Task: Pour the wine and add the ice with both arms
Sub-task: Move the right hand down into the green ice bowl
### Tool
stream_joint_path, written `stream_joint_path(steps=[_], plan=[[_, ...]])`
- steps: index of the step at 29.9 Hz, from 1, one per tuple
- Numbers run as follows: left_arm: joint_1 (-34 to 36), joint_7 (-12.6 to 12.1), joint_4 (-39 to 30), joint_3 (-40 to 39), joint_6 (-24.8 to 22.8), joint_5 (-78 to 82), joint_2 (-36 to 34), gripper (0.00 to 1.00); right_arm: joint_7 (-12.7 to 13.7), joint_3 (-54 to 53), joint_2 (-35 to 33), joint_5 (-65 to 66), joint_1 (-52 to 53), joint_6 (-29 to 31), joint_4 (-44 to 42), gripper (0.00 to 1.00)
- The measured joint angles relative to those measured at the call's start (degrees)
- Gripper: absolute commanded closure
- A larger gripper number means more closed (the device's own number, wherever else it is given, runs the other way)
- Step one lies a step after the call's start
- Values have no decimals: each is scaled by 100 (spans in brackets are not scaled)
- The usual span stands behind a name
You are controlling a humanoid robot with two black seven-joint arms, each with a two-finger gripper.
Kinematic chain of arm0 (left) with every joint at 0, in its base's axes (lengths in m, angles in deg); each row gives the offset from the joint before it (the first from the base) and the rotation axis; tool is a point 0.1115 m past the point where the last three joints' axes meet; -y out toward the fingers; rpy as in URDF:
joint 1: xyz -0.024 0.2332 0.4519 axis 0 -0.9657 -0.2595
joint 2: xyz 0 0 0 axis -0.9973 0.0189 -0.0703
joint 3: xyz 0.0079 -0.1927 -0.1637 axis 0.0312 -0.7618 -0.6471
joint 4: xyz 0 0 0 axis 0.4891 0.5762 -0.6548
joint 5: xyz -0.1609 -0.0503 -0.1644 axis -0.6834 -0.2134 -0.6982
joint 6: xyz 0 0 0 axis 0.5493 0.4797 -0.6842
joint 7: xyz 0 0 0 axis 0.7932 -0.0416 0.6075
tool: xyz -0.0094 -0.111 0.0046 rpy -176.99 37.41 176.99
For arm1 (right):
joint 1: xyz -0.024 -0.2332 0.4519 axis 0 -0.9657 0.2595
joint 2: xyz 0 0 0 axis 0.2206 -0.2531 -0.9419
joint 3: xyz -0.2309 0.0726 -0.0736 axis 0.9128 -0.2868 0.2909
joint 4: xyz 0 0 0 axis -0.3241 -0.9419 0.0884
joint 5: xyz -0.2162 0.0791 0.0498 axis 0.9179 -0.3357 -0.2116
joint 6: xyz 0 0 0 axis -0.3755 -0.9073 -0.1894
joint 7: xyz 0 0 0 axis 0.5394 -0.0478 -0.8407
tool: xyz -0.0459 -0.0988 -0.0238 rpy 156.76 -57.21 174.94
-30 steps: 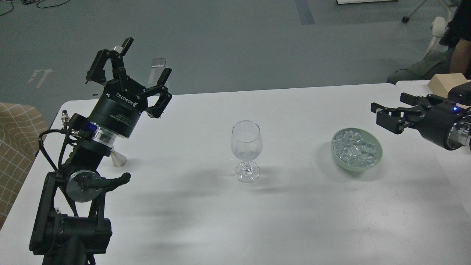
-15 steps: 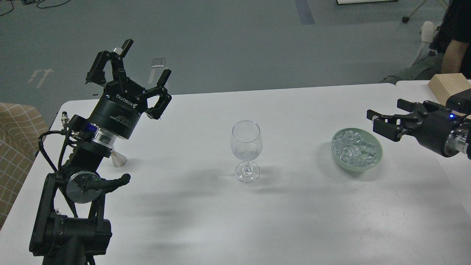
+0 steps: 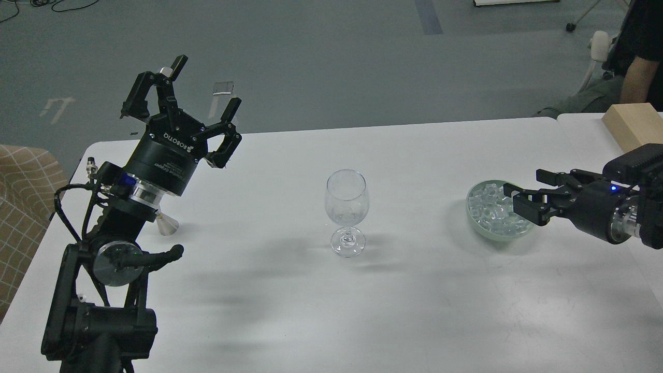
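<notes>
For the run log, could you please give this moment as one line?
right gripper: open, over ice | left gripper: open, raised | glass: empty

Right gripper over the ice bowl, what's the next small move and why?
Probably lower the right gripper a little into the ice and close on one cube. Its fingers are open and empty, poised over the right side of the pale green bowl, and the wine glass holds no ice.
</notes>
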Motion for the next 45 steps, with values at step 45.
stream_joint_path(steps=[45], plan=[[97, 7, 112, 1, 0, -18, 0, 2, 2, 888, 757, 0, 746, -133, -1495, 40]])
